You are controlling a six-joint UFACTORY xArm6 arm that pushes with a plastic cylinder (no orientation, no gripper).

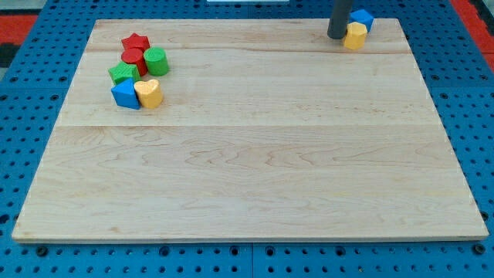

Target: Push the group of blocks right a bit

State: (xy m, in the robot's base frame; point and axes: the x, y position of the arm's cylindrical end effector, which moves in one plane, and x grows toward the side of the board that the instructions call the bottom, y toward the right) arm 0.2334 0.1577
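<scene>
A group of several blocks lies at the view's upper left: a red star (136, 42), a red cylinder (135, 58), a green cylinder (157, 60), a green star-like block (123, 73), a blue block (125, 94) and a yellow heart-shaped block (149, 93). They touch one another. My tip (336, 36) is at the view's top right, far from that group. It stands just left of a yellow block (355, 35), touching or nearly touching it. A blue block (360, 18) lies right behind the yellow one.
The wooden board (255, 170) lies on a blue perforated table (23, 154). Red areas show at the view's top corners (19, 23).
</scene>
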